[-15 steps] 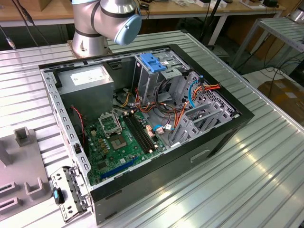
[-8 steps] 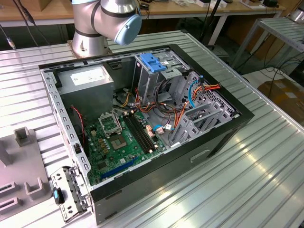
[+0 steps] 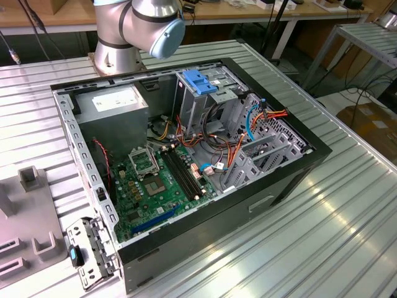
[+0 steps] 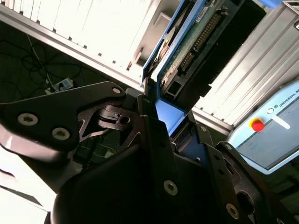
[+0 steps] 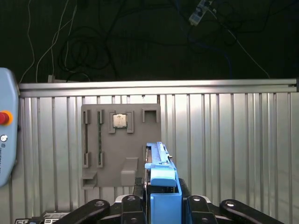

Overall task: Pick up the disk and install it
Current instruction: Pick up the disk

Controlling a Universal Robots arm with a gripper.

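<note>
Black fingers (image 4: 152, 135): the gripper (image 5: 162, 193) has them pressed in from both sides on the disk (image 4: 187, 44), pinching it by its blue side rails.
Disk (image 5: 158, 156): edge-on between the fingers and reaching out past the fingertips; the second wrist view shows its green circuit-board face with a blue rail along the edge.
Grey fixture tray (image 5: 138, 140): flat on the ribbed metal table (image 5: 233, 140) beyond the fingertips; the disk's far end is well clear of it.
Processor chip (image 5: 119, 120): seated in a pocket of the tray, farther from the fingertips than the disk's end.
Memory stick (image 5: 99, 135): lying in a long slot of the tray, just beside the chip.
Teach pendant (image 5: 7, 135): pale blue with a red button, well off to one side of the fingers.
Computer case (image 3: 273, 186): open on the table in the exterior view, motherboard (image 3: 155, 186) exposed, with a metal cage under a blue handle (image 3: 200, 84) at its far end.
Arm (image 3: 142, 25): its base joint rises behind the case.
</note>
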